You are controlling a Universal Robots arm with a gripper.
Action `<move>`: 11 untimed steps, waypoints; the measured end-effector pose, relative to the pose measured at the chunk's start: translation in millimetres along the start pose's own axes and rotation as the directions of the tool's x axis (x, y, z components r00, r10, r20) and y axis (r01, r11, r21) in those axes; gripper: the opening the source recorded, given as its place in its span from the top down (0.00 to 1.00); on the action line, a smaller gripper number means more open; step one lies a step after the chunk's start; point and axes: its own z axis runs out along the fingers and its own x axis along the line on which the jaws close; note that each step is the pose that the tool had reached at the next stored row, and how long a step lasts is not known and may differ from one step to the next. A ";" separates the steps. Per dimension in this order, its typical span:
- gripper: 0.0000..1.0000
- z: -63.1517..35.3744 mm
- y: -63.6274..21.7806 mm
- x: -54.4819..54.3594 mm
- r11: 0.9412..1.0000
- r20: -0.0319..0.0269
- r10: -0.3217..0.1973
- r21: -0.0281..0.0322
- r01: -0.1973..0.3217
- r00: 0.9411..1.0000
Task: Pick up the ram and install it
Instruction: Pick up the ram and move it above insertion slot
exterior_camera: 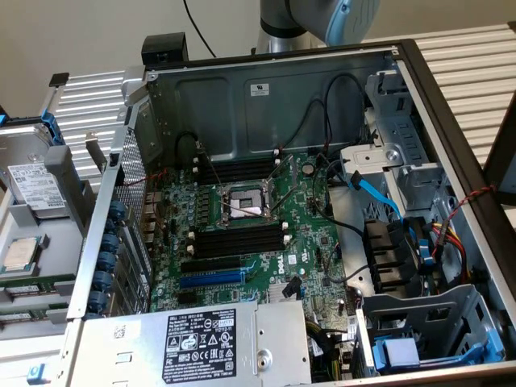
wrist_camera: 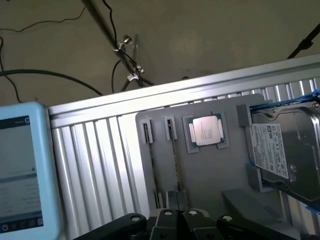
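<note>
- Pincer (wrist_camera: 179, 217): dark, tips together, gripping nothing.
- Ram (wrist_camera: 174, 160): long, thin stick seen edge-on, its edge green in the exterior view (exterior_camera: 34, 285). It stands in a slot of the grey tray (wrist_camera: 210, 175).
- Processor chip (wrist_camera: 207, 131): in the same tray, beside the ram.
- Hard drive (wrist_camera: 285, 145): just past the chip.
- Tabletop (wrist_camera: 95, 165): ribbed metal.

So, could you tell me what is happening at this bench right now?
A robot arm is working beside an open computer case. Its claw, shut with nothing visibly held, hangs over the grey parts tray holding a processor, a hard drive and the ram, which sits in its holder. The motherboard's black memory slots are empty.
</note>
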 end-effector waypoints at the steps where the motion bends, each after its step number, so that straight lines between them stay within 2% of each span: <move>1: 0.90 1.0 -0.2 0.0 1.000 0.000 -0.007 0.000 0.007 1.000; 4: 0.90 2.8 -0.4 0.0 0.998 -0.001 -0.059 0.000 0.059 0.998; 7: 0.90 4.5 -0.5 0.0 0.994 -0.002 -0.109 0.001 0.109 0.994; 11: 0.90 7.0 -0.5 0.2 0.992 -0.003 -0.129 0.003 0.129 0.992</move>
